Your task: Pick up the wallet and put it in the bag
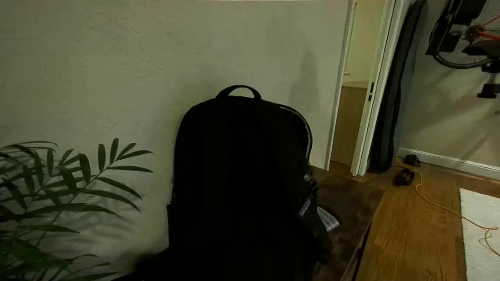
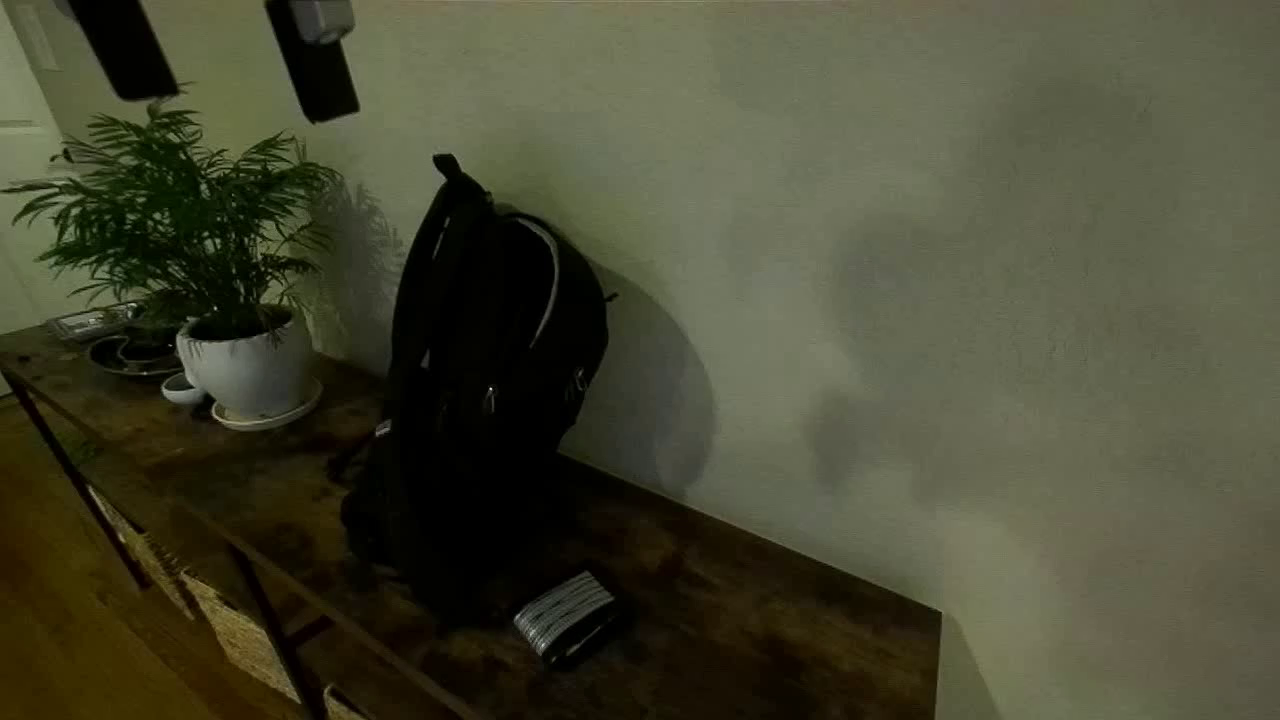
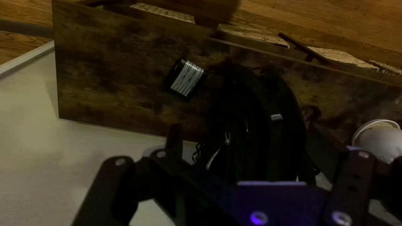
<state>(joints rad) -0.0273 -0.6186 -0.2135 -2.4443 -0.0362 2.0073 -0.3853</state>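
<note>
The wallet (image 2: 565, 615), dark with a silvery striped face, lies on the brown table beside the bag's base. It also shows in the wrist view (image 3: 187, 78) and, partly hidden behind the bag, in an exterior view (image 1: 328, 219). The bag is a black backpack (image 2: 470, 400) standing upright against the wall; it shows in an exterior view (image 1: 242, 175) and the wrist view (image 3: 260, 125). A light-edged unzipped opening shows on its upper side. My gripper (image 2: 240, 95) is open and empty, high above the table near the plant; its fingers spread apart in the wrist view (image 3: 260, 147).
A plant in a white pot (image 2: 250, 365) stands on the table (image 2: 760, 610) beside the bag, with small dishes (image 2: 130, 352) behind. The wall (image 2: 850, 250) runs along the table's back edge. A bicycle (image 1: 468, 39) hangs near a doorway, and an orange cord (image 1: 441, 207) lies on the floor.
</note>
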